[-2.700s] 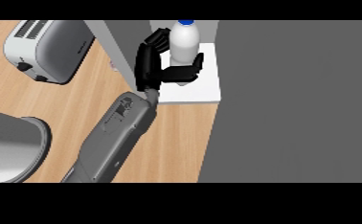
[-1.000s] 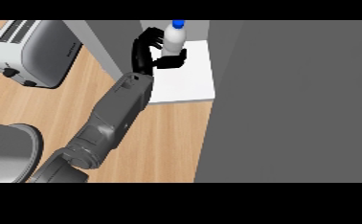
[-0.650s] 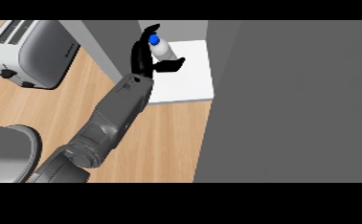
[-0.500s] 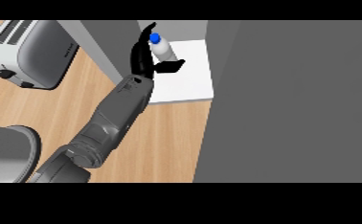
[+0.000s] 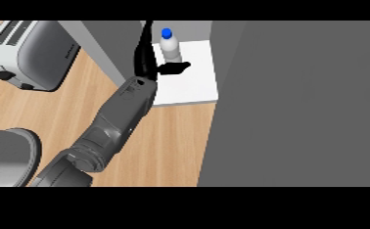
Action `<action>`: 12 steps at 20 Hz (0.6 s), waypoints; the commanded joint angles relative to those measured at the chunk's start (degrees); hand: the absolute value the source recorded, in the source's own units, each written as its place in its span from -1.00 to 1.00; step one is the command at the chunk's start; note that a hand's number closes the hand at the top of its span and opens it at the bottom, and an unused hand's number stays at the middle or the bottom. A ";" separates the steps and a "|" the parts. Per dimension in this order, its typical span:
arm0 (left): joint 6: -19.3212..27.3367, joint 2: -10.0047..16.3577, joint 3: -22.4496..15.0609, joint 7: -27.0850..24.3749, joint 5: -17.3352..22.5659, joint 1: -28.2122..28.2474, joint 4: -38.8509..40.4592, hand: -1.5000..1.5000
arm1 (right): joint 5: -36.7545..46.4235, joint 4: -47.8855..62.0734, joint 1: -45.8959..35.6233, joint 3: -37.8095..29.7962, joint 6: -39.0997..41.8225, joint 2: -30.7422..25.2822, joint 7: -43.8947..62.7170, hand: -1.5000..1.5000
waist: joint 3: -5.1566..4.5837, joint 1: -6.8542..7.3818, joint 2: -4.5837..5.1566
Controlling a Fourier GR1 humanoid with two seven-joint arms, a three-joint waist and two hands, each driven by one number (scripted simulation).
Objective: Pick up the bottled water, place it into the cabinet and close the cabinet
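View: head, the only one.

Item: bottled water, white body with a blue cap, standing upright on the white cabinet floor, toward its back left corner.

Left hand: fingers straight and seen edge-on along the bottle's left side. The thumb is stretched out rightward in front of the bottle's base. Nothing is clasped, as far as this view shows. Whether the fingers touch the bottle cannot be told. Right hand: not seen.

Step in hand, by judgement: release and withdrawal, with the door-closing to follow.
- Clear the thumb from the base first.
- Draw the hand straight back toward the counter, fingers flat, so the tall, narrow bottle is not tipped.
- Only then go for the door. Which panel is the door is unclear: the broad grey panel at right or the narrower grey panel at left.

Surface: wooden counter, pale grain, meeting the front edge of the cabinet floor.

Room: silver toaster at the far left. A grey rounded object is cut off at the lower left, kind not identifiable.
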 commanded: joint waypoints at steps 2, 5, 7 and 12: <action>-6.04 -0.04 1.60 -5.11 1.17 2.32 -3.32 -1.00 | -0.24 -5.32 2.45 0.23 0.75 -2.01 1.11 -1.00 | 0.02 0.54 -0.29; -12.07 0.61 3.99 -10.32 3.61 2.76 -7.40 1.00 | 0.84 -4.30 2.74 1.89 -0.29 -0.82 -0.14 -1.00 | -0.02 0.32 -0.36; -17.05 -0.04 4.34 -10.64 6.03 2.67 -10.06 1.00 | -0.59 -4.86 -0.62 -0.02 0.00 -0.33 2.99 -1.00 | -0.07 0.61 -0.44; -24.27 -0.04 5.26 -12.89 7.41 3.27 -11.07 1.00 | 1.55 -5.65 1.52 1.40 -0.98 -1.07 3.31 -1.00 | 0.02 2.16 -0.98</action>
